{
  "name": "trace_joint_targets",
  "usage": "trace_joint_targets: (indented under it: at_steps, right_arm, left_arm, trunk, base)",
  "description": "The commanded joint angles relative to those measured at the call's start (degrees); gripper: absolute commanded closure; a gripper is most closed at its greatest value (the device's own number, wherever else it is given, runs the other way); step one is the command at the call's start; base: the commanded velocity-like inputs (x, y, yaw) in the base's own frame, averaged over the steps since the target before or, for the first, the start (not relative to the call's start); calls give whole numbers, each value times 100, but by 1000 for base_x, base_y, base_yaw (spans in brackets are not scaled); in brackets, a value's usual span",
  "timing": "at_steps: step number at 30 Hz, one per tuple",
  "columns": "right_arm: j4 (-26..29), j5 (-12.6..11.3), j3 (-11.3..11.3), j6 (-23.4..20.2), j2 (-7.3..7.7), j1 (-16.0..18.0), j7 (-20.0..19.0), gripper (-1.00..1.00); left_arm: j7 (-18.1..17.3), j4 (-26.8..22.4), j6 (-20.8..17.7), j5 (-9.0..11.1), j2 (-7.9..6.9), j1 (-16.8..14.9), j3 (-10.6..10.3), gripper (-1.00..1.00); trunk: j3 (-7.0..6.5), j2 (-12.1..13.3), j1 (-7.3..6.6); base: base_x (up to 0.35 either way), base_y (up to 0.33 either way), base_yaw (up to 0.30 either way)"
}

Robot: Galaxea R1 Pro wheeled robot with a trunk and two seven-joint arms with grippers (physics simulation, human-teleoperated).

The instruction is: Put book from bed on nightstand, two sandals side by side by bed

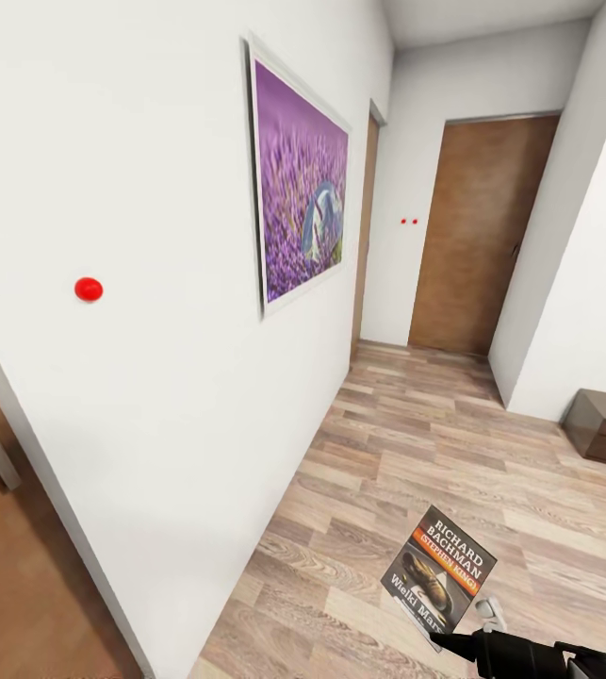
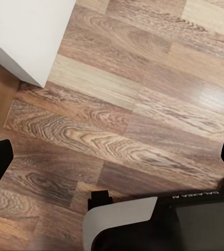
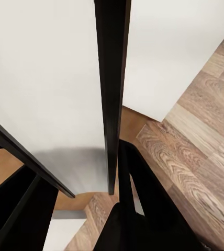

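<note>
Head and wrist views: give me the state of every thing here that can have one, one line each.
book: held upright off the floor, cover facing the camera
right gripper: shut on the book's lower edge
left gripper: open, holding nothing, above the plank floor
far door: closed
picture: hanging on the wall

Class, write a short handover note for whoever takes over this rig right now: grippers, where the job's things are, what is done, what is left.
Right gripper: shut on the book, held above the wood floor beside a white wall.
Left gripper: open, hanging over the floor.
Done: book picked up.
Left: carry it to a nightstand and set it down, then place both sandals side by side next to the bed.
</note>
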State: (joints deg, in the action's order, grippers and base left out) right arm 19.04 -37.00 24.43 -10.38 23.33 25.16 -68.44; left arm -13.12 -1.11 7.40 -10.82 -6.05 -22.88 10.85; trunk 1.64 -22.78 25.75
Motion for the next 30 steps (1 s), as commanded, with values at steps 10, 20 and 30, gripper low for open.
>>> trace_joint_targets:
  at_steps: [10,20,30]
  right_arm:
    - [3,-61,30,-53,6,6,-11,100]
    - [3,-61,32,-55,6,6,-5,100]
    - [3,-61,35,-53,5,6,-8,100]
  left_arm:
    - [-15,5,22,-58,-2,-6,49,-100]
    - [-15,5,21,-60,-2,-6,49,-100]
    - [-15,5,23,-56,-3,-6,49,-100]
  trunk:
    - [39,-14,4]
    - [116,-14,4]
    - [145,-14,4]
  base:
    - [0,0,0]
    - [0,0,0]
    - [39,0,0]
